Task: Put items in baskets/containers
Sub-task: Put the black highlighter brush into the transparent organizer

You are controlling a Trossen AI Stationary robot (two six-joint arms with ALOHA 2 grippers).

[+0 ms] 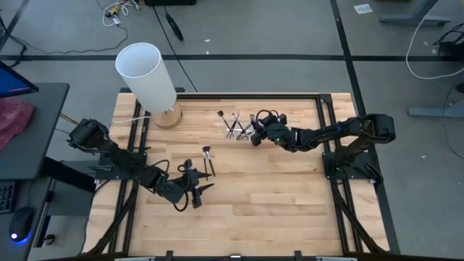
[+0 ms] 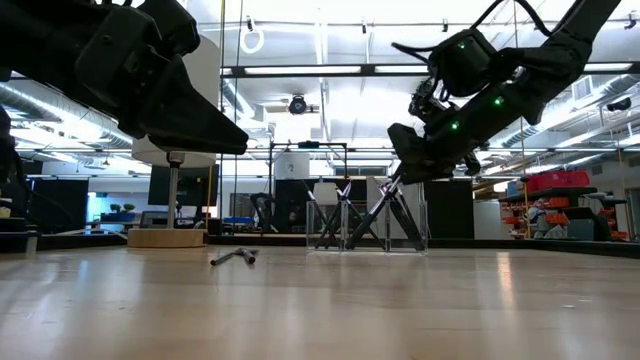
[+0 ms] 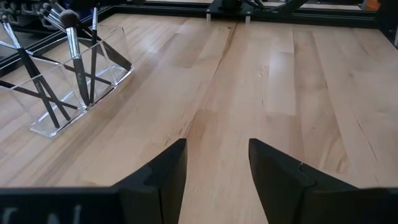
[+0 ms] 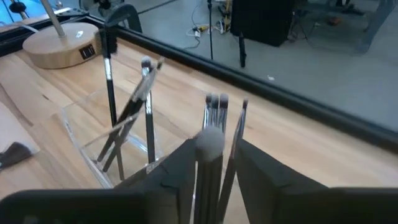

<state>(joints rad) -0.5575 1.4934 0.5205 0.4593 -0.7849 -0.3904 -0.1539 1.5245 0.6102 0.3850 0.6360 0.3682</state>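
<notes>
Near the front of the table we see our left gripper [image 1: 197, 190] low over bare wood, its fingers [image 3: 161, 180] apart with nothing between them. Just past it two brushes [image 1: 207, 161] lie loose on the table [image 1: 290, 203]. Farther back our right gripper [image 1: 255, 135] hangs over the clear holder [image 4: 87, 134], fingers opening around a bunch of brushes [image 4: 214, 124]. More brushes stand leaning in the holder. Far left at the back stands the white lamp [image 1: 148, 80].

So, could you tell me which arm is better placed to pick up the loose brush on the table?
Left: the left gripper hovers open beside the loose brush, while the right gripper is busy at the clear holder.
</notes>
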